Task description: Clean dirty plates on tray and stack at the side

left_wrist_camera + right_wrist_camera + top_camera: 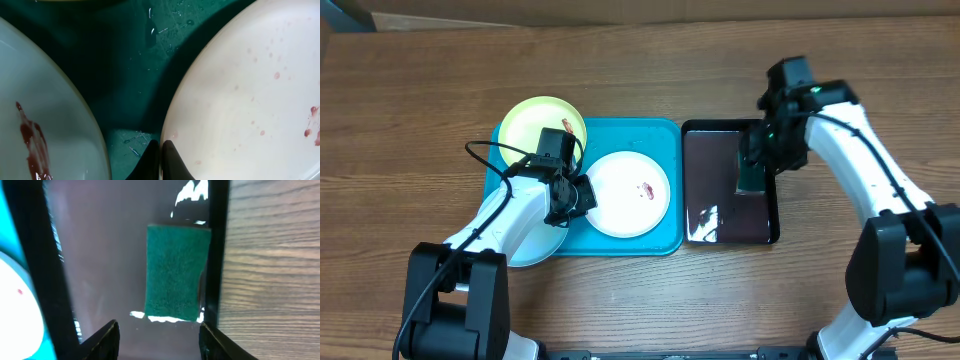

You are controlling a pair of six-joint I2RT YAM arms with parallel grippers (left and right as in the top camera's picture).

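Note:
The turquoise tray [665, 238] holds the white plate [628, 193], which has a reddish smear. The yellow-green plate [535, 124] lies at the tray's far left corner. The pale blue plate [528, 250] lies at its near left corner under my left arm. My left gripper [582, 196] is shut at the white plate's left rim. In the left wrist view the fingertips [160, 148] meet on that rim, between the speckled white plate [240, 100] and the smeared pale blue plate [45, 95], over the wet tray [125, 65]. My right gripper [159, 337] is open and empty, above a green sponge [176, 272].
A glossy black pan [710, 185] stands right of the tray, with the sponge [752, 178] at its right wall. My right gripper [756, 160] hovers over it. Bare wooden table [880, 100] surrounds everything.

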